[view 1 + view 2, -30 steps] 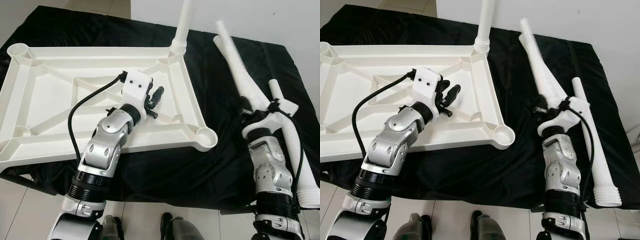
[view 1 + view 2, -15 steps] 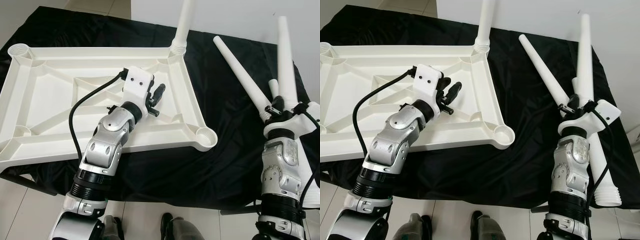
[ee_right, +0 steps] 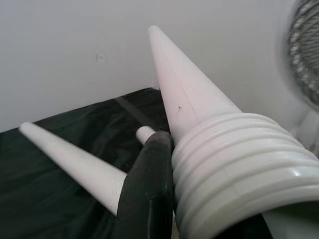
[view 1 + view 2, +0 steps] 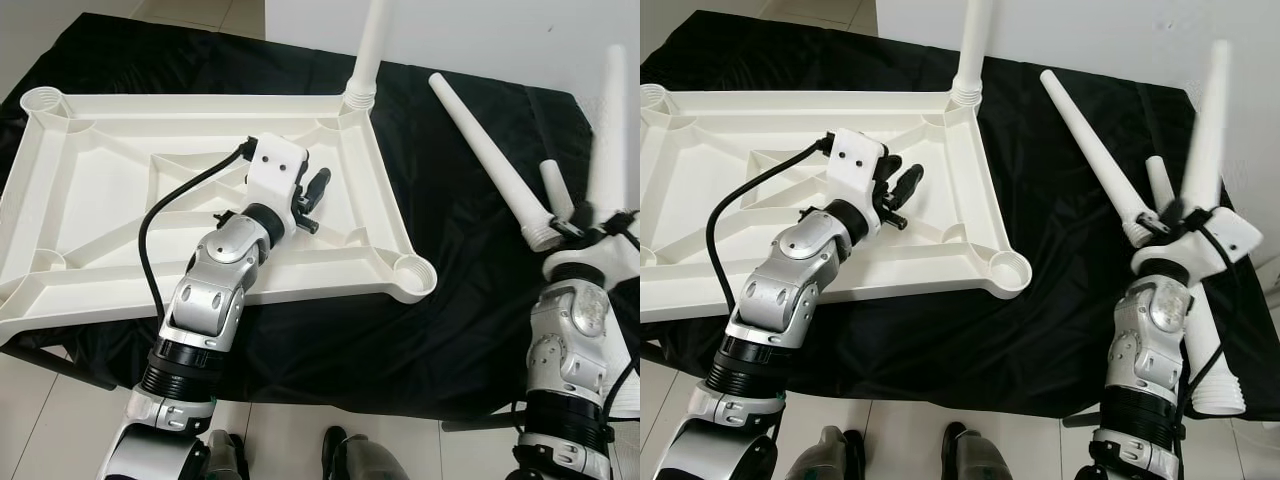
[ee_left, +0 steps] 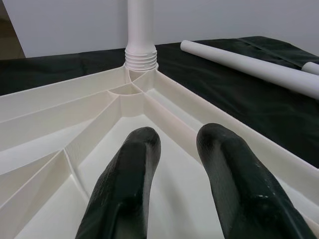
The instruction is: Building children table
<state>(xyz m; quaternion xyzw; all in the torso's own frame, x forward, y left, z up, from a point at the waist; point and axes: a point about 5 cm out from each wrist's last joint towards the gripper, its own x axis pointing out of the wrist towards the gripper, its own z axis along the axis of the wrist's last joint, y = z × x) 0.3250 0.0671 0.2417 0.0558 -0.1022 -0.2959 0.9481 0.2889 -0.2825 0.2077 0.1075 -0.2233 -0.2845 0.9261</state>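
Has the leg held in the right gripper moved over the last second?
Yes. The held leg in the right gripper has swung upright, away from the legs lying on the black cloth.

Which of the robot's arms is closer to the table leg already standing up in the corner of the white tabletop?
Left. The left tool hovers over the tabletop just short of that upright leg; the right tool is off over the black cloth, gripping a loose leg.

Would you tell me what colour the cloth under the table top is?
The cloth is black, clearest in the right eye view.
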